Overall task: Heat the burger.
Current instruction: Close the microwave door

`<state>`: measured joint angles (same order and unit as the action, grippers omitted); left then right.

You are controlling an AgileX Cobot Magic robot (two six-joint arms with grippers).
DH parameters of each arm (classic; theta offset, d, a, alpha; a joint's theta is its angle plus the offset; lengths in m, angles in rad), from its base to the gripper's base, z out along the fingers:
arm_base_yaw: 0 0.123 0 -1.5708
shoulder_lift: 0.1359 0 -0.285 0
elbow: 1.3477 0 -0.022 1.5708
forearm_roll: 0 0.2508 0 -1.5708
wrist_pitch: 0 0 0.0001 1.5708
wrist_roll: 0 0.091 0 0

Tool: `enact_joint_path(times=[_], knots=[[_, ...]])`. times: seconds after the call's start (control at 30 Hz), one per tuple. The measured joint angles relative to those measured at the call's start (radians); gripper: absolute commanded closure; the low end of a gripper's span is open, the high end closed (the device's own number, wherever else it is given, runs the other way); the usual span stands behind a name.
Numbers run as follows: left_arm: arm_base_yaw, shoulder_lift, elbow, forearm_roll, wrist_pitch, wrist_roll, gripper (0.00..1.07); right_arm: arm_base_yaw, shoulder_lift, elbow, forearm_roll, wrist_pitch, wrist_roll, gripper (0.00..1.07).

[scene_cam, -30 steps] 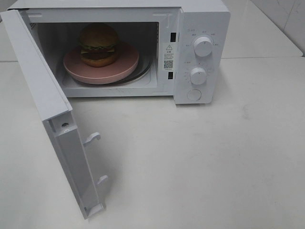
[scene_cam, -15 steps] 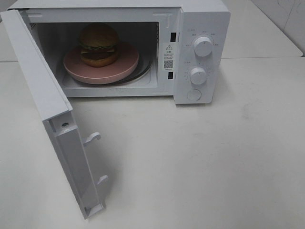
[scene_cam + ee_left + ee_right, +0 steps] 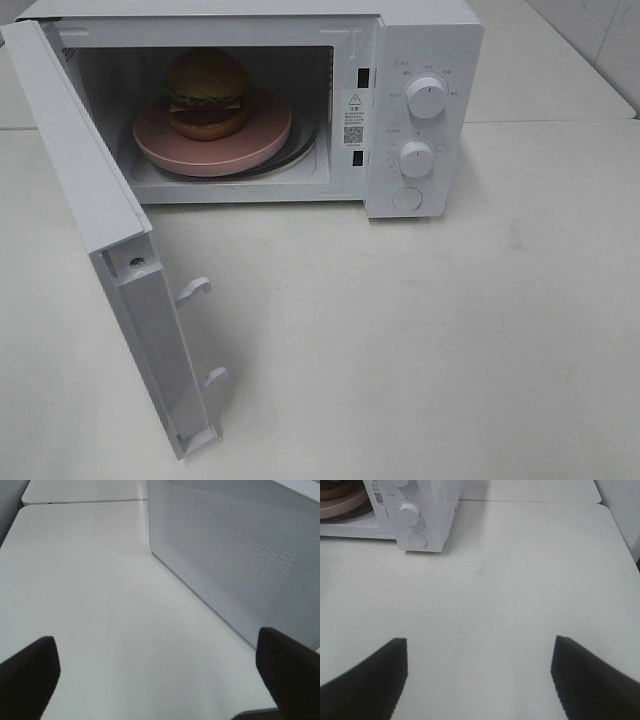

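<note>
Exterior high: burger [image 3: 207, 92] sits on pink plate [image 3: 265, 135] inside microwave [image 3: 425, 40], door [image 3: 90, 190] swung wide open. Glossy brown bun, lettuce frill, cheese, dark patty.

Next step, I'd judge: shut door w/ steady push on outer face near free edge, till it latches.

Left wrist: left fingers [image 3: 30, 675] wide, empty, near door's perforated panel.

Right wrist: right fingers [image 3: 592, 677] wide, empty, over surface [image 3: 510, 580], well apart from dials [image 3: 410, 514].

White table [image 3: 450, 330], microwave [image 3: 420, 60] on it
</note>
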<state>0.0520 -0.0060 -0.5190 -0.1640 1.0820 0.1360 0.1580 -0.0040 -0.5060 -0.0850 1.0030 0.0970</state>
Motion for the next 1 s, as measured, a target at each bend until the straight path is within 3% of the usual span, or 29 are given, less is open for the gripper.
enact_joint_path(times=[0.57,0.7,0.8,0.83,0.87,0.93,0.97,1.0], knots=[[0.0,0.024,0.0,-0.063,-0.004,0.0,0.07,0.0,0.0,0.0,0.0,-0.002,0.0,0.32],[0.0,0.071,-0.01,-0.064,-0.022,0.0,0.11,0.0,0.0,0.0,0.0,-0.002,0.0,0.32],[0.0,0.105,-0.017,-0.064,-0.068,0.0,0.2,0.0,0.0,0.0,0.0,-0.002,0.0,0.32],[0.0,0.118,-0.018,-0.064,-0.081,0.0,0.28,0.0,0.0,0.0,0.0,-0.002,0.0,0.32],[0.0,0.118,-0.018,-0.064,-0.081,0.0,0.28,0.0,0.0,0.0,0.0,-0.002,0.0,0.32],[0.0,0.155,-0.018,-0.062,-0.122,0.0,0.45,0.0,0.0,0.0,0.0,-0.002,0.0,0.32],[0.0,0.155,-0.018,-0.062,-0.122,0.0,0.45,0.0,0.0,0.0,0.0,-0.002,0.0,0.32],[0.0,0.18,-0.016,-0.061,-0.154,0.0,0.57,0.0,0.0,0.0,0.0,-0.002,0.0,0.32]])
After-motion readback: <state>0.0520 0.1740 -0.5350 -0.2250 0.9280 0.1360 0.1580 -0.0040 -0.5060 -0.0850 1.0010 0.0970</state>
